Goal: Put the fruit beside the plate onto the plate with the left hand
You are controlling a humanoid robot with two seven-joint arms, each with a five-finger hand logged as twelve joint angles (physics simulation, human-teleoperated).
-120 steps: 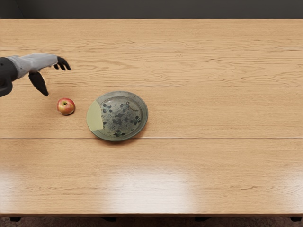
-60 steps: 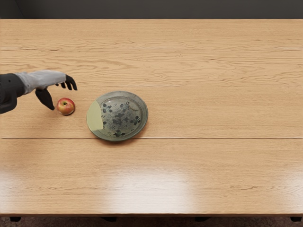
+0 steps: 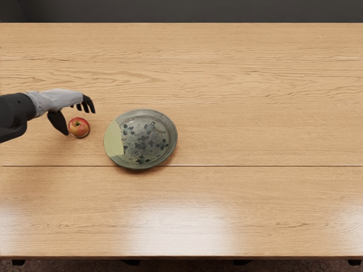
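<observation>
A red and yellow apple (image 3: 79, 127) lies on the table just left of a round grey-green plate (image 3: 141, 139) with a dark flower pattern. My left hand (image 3: 74, 115) reaches in from the left edge and hovers over the apple. Its dark fingers (image 3: 87, 104) are spread behind the apple, and the thumb (image 3: 59, 122) hangs at the apple's left side, close to it. The hand is open and holds nothing. The plate has nothing on it.
The wooden table (image 3: 238, 102) stretches wide to the right and toward the front. Its far edge meets a dark background at the top.
My left hand has come down and to the right, from above and left of the apple to right over it. Apple and plate have not moved.
</observation>
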